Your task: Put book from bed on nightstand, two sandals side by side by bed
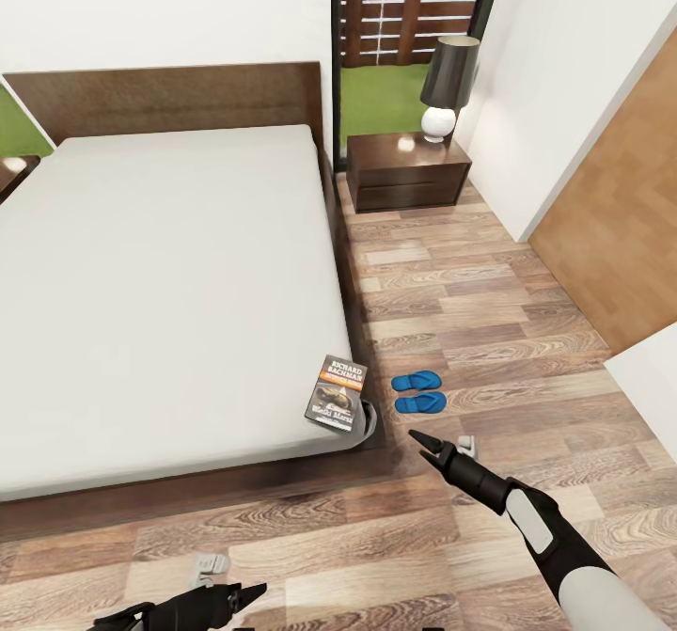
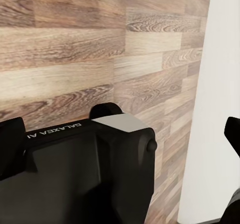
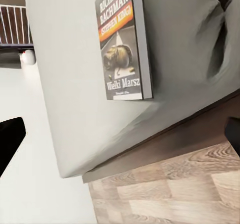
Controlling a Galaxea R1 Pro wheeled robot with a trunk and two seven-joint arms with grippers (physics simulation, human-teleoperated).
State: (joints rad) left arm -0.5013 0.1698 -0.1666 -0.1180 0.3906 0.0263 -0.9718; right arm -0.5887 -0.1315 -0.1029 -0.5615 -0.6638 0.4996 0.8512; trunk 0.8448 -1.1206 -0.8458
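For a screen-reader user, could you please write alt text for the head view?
A book lies at the near corner of a grey bed, with the right gripper just short of it. Two blue sandals sit side by side on the floor beside the bed.

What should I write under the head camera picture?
Book on the bed's corner, two sandals beside it.

Bright, even rendered light; soft shadows; glare on the nightstand [image 1: 407,147] top.
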